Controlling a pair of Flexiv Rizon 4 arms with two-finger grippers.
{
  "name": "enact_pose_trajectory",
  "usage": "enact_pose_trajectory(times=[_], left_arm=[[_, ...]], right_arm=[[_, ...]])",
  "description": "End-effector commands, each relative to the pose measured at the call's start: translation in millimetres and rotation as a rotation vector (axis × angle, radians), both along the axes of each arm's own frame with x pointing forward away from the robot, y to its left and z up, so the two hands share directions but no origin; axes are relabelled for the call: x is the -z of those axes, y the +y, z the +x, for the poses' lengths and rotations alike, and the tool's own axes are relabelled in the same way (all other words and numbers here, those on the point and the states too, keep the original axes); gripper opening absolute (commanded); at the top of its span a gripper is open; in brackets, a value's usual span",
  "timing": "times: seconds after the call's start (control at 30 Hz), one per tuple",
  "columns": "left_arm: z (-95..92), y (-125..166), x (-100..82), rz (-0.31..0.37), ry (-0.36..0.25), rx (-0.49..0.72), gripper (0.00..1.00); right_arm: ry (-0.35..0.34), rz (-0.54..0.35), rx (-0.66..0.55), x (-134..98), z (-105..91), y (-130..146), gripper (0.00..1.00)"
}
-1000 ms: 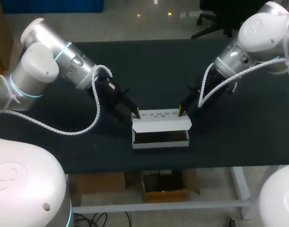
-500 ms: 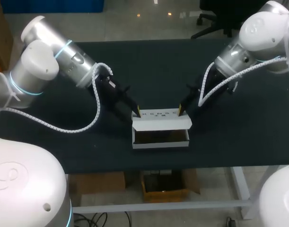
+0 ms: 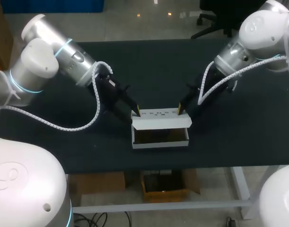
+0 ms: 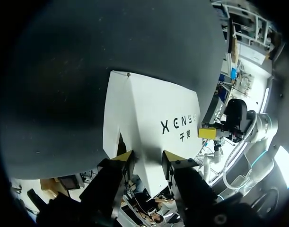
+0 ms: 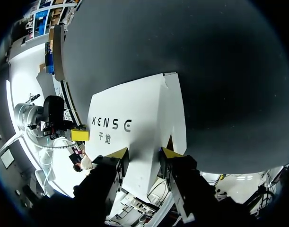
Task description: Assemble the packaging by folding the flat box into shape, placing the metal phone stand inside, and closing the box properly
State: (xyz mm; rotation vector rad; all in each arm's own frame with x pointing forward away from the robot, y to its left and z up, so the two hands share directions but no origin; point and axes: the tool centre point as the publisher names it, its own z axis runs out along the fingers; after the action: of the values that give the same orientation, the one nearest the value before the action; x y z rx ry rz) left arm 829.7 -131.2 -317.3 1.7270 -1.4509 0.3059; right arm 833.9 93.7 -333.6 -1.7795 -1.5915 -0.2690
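The white box [image 3: 160, 137] stands open near the table's front edge, with its printed lid [image 3: 159, 113] raised at the back and leaning forward. My left gripper [image 3: 138, 112] is at the lid's left top corner and my right gripper [image 3: 180, 109] at its right top corner. In the left wrist view the lid [image 4: 151, 120] spreads out ahead of the gripper [image 4: 148, 157], whose part-open yellow tips stand on either side of its near end. The right wrist view has the same: the lid [image 5: 135, 130] lies ahead of the part-open gripper [image 5: 143, 152]. The box inside is dark, and I cannot make out the phone stand.
The dark table [image 3: 158, 66] stretches behind the box and to both sides. The box sits close to the table's front edge [image 3: 158, 166]. Both arms come in slanting from the back corners.
Both grippers have shifted slightly and the lid has lifted back a little from the box. The jaws stand as before.
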Motion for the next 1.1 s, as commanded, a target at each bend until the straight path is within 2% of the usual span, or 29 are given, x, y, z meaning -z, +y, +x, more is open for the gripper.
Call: enact_pose_trajectory(times=[0.03, 1.1], left_arm=[[4.1, -5.9, -1.3, 0.002, 0.011, 0.006, 0.38], [14.7, -2.2, -2.4, 0.003, 0.111, 0.008, 0.38]], right_arm=[[0.005, -0.001, -0.004, -3.2, 1.5, 6.4, 0.40], [0.043, 0.020, -0.011, -3.2, 12.5, 7.6, 0.40]])
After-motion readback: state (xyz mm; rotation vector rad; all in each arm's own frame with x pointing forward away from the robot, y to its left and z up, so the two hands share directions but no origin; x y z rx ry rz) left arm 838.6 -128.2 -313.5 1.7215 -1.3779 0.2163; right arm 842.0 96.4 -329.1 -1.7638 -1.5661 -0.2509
